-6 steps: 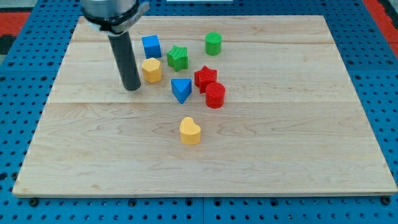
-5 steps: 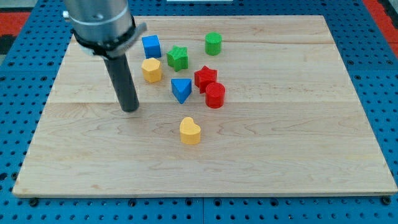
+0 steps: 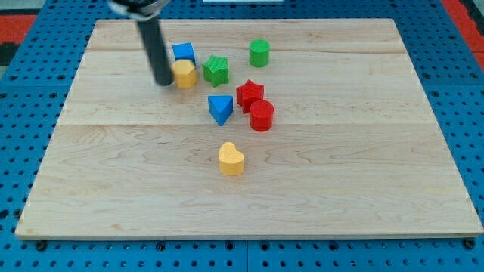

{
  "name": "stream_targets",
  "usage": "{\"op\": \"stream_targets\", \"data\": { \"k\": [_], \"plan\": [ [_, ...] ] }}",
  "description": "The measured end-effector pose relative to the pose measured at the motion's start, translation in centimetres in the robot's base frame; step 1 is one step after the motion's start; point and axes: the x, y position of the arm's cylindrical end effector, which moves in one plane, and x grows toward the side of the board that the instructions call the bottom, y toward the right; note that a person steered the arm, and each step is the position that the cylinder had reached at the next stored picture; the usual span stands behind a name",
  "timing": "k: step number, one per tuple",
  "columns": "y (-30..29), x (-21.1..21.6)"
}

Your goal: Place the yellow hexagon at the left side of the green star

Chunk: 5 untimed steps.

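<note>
The desk (image 3: 363, 189) carries all blocks. This arm has no jaws, so there is no jaw state to report; my tip (image 3: 162, 81) sits at the view's left of the yellow hexagon (image 3: 184, 74), touching or nearly so. The green star (image 3: 216, 69) lies just beyond, at the hexagon's right. The pushing line therefore runs tip, hexagon, star, left to right.
</note>
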Motion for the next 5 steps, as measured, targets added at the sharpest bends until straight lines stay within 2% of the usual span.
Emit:
{"op": "stream_targets", "data": {
  "k": [1, 2, 3, 4, 5],
  "plan": [
    [2.1, -1.2],
    [-1.2, -3.1],
    [-1.2, -6.0],
    [4.4, -8.3],
    [9.4, -4.7]
  ]
}}
